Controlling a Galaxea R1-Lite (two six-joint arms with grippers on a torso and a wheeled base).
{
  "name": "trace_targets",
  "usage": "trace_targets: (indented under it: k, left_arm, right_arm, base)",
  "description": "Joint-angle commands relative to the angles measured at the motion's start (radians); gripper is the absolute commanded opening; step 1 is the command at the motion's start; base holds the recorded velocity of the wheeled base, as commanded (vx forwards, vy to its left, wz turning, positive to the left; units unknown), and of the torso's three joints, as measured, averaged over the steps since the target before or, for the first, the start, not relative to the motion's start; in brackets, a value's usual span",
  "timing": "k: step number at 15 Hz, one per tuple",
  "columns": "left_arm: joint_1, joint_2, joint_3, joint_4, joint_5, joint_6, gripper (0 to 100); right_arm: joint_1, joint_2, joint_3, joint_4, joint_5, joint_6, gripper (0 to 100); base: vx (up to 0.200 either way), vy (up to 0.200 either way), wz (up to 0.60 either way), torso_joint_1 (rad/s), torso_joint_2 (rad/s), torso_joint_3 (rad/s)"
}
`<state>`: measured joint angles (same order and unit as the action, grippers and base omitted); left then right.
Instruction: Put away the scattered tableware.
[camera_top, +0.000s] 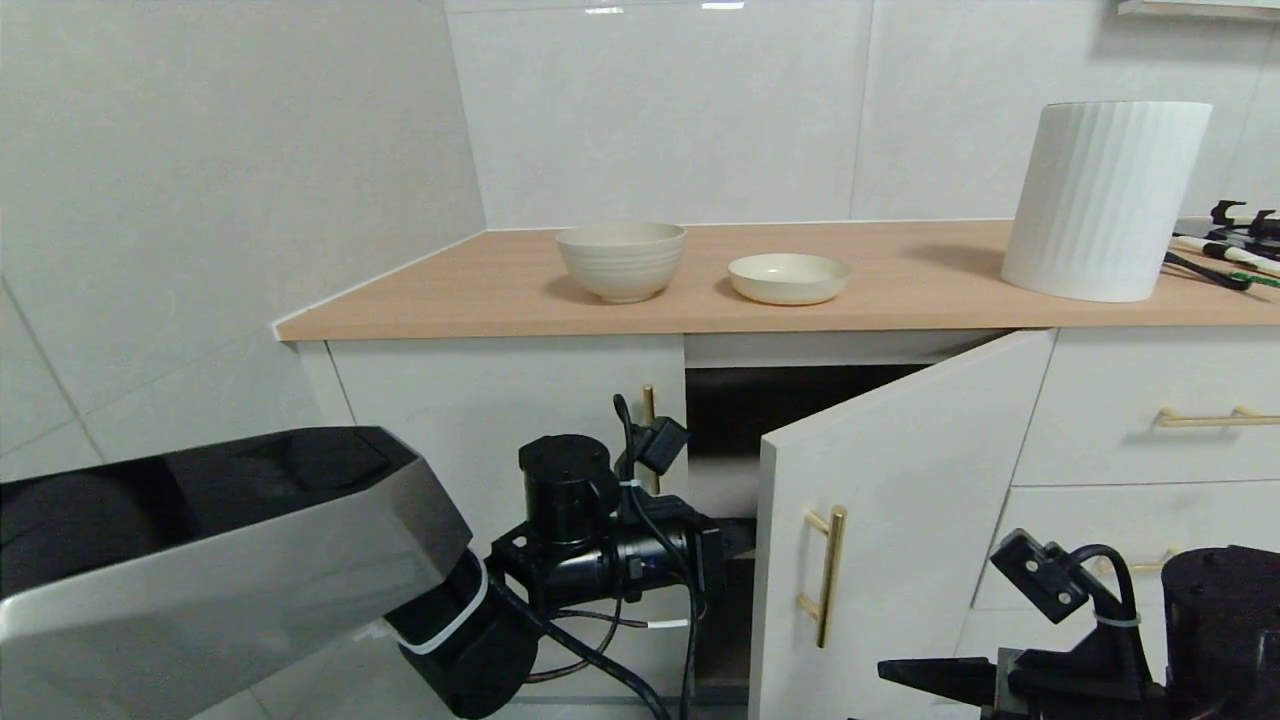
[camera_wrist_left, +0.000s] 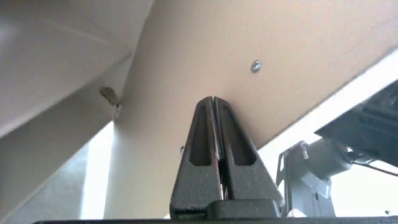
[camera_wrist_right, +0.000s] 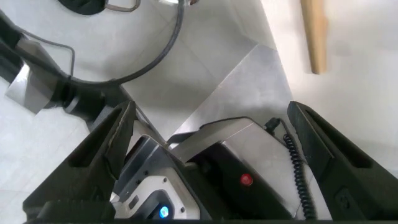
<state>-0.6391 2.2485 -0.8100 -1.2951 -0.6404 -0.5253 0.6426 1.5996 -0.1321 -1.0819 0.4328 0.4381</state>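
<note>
You have the bowl on the countertop, above the clenched, empty left gripper, your nearer one; the right gripper gapes.

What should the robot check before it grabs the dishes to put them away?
1. Is the cupboard door open? Ok, it is partly open.
2. Is the bowl upright on the counter? Ok.
3. Is the small dish apart from the bowl? Ok, there is a gap between them.
4. Is the right end effector open? Ok.
5. Is the left end effector open? Not ok, it is shut.
6. Is there room inside the cupboard? Cannot tell, it is too dark.
</note>
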Motion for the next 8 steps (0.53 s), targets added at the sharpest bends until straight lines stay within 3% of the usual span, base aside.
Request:
trace_targets:
  k: [1, 6, 8]
  left_arm:
    - [-0.002, 0.005, -0.038, 0.048, 0.004, -0.001, 0]
    - [-0.005, 0.002, -0.110, 0.145, 0.005, -0.001, 0]
    - [-0.005, 0.000, -0.130, 0.169, 0.005, -0.001, 0]
  right_arm:
    - [0.005, -0.004, 0.002, -0.001, -0.002, 0.001, 100]
    - [0.006, -0.021, 0.003, -0.001, -0.002, -0.001, 100]
    - [0.006, -0.023, 0.006, -0.001, -0.002, -0.001, 100]
  base:
    - [0.000, 0.000, 0.00, 0.000, 0.00, 0.000]
    - [0.000, 0.000, 0.00, 0.000, 0.00, 0.000]
    - [-0.200, 0.000, 0.00, 0.000, 0.01, 0.002]
